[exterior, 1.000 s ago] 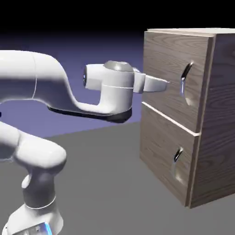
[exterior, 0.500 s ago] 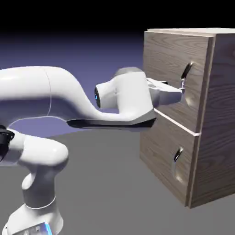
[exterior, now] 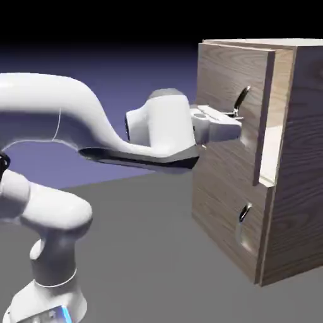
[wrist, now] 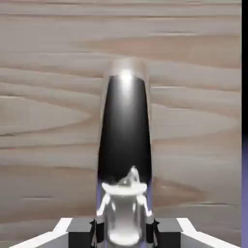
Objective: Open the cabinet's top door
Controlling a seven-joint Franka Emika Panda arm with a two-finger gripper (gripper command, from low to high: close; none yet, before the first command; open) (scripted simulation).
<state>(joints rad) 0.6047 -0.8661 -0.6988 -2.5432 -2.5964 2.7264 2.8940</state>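
Nearest, at far left of scene, arm base (exterior: 49,301) on grey floor, arm reaching right. Gripper (exterior: 238,120) is narrow, tips closed on curved handle (wrist: 125,135) of top door, one each side. Top door (exterior: 217,82) is at upper right on cabinet (exterior: 299,164), ajar, its near edge out from the frame w/ pale interior (exterior: 272,135) showing in the gap. Lower door (exterior: 217,189) beneath it, shut.

Risks, my guess: handle's smooth & curved, so tips could slide off if arm pulls straight back instead of following the hinge arc. Hand not turning w/ door = twist on grip, poss. jam. Letting go too soon prob. leaves door only part open.
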